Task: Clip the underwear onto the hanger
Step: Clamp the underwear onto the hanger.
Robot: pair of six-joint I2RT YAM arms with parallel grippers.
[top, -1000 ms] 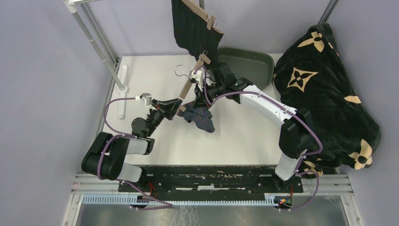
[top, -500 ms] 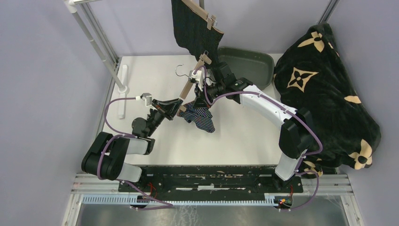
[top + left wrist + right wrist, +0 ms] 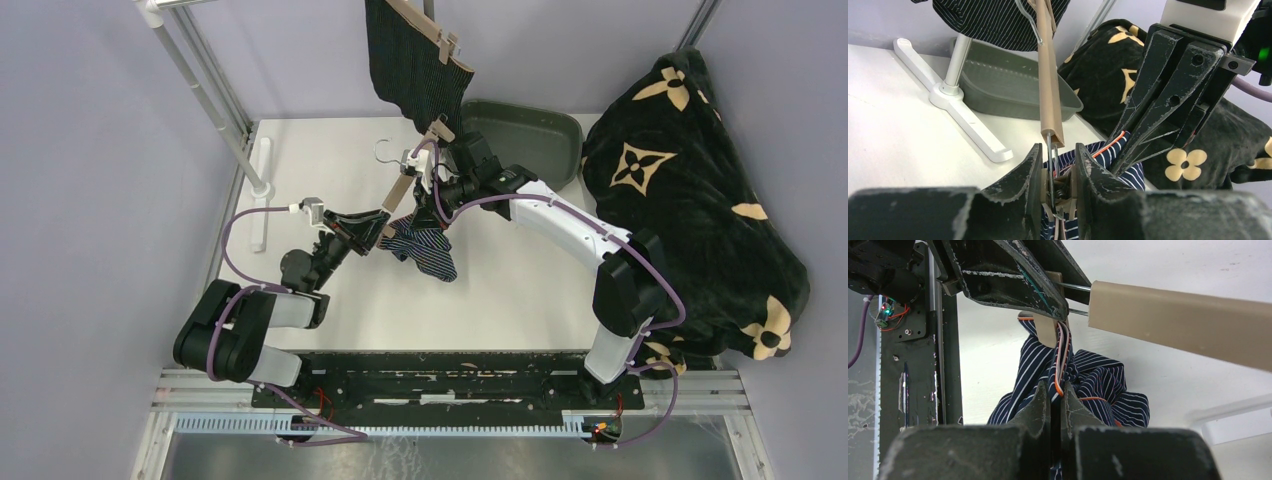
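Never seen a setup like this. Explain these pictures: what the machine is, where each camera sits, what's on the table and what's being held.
Two robot arms are bolted at the near edge of a white table. One picture looks down from above; the other two come from a camera on each wrist. The left hand squeezes a clip at the end of a tan hanger. The right hand pinches navy striped underwear right beside that clip. A grey tub sits at the back, a flowered blanket is heaped at the right, and pinstriped underwear hangs above.
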